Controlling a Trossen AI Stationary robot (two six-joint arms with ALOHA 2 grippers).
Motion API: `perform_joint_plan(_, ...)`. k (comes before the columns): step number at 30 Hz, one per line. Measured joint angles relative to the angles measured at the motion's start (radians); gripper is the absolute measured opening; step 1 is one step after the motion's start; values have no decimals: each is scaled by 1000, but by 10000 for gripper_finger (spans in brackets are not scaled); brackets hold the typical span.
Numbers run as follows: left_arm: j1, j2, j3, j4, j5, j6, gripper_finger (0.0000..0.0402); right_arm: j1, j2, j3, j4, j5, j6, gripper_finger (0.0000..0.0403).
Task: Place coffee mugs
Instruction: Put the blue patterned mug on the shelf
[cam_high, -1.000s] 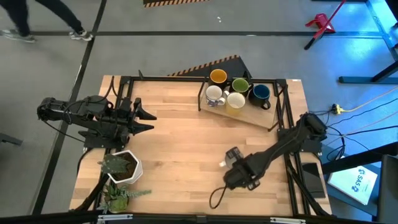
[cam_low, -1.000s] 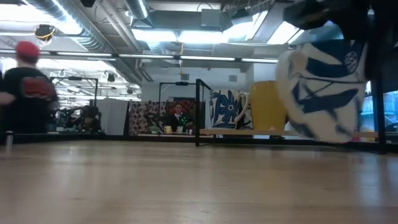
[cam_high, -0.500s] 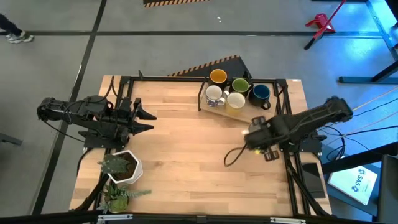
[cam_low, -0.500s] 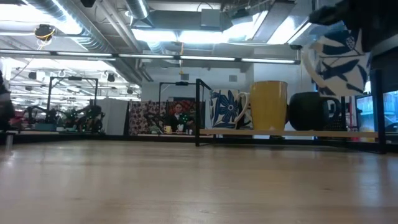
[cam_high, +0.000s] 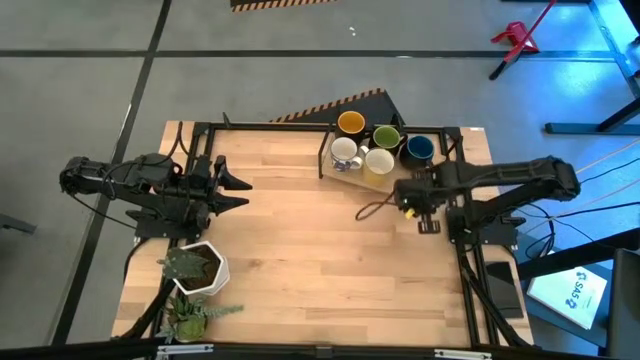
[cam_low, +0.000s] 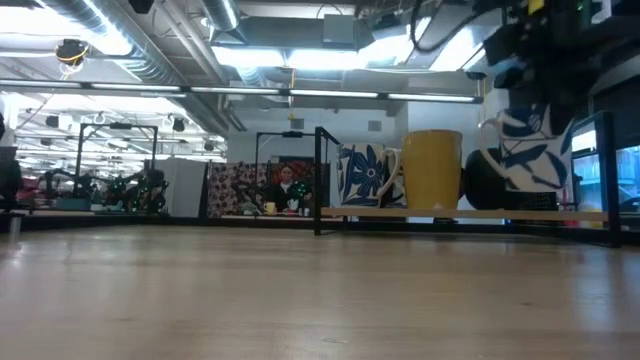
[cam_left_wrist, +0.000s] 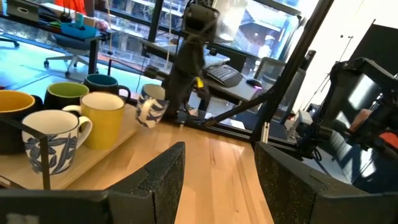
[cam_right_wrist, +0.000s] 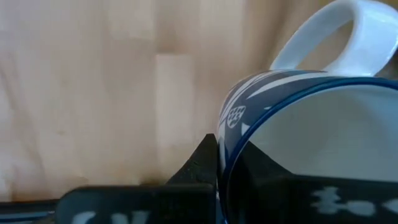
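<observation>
Five mugs stand on a wooden board at the table's far right: a dark one with a yellow inside, an olive green one, a blue one, a white patterned one and a pale one. My right gripper hovers over the board's near edge, shut on a sixth mug, white with a blue pattern. In the high view the gripper hides that mug. My left gripper waits open at the table's left side. My right gripper holds the white-and-blue mug by its rim, on the side away from the handle. One finger lies against the outside of the wall; the other seems to be inside. The fingers point down. The mug hangs below them, clear of the table.
A white hexagonal plant pot and loose greenery sit at the near left. Black frame rails run round the table's far and side edges. A cable loop trails from the right gripper. Bare wood fills the middle.
My right gripper has carried the white-and-blue mug from the table's near right toward the far edge, up to the board with the other mugs, turning as it went. Over the last half second the mug has come down lower.
</observation>
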Motion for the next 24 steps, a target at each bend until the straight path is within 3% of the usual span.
perform_joint_plan(8,0,0,0,0,0,-1,188,-171,-11,0,-10,-23,-106,3)
perform_joint_plan(24,0,0,0,0,-3,-4,188,-301,-5,1,46,-59,-204,3)
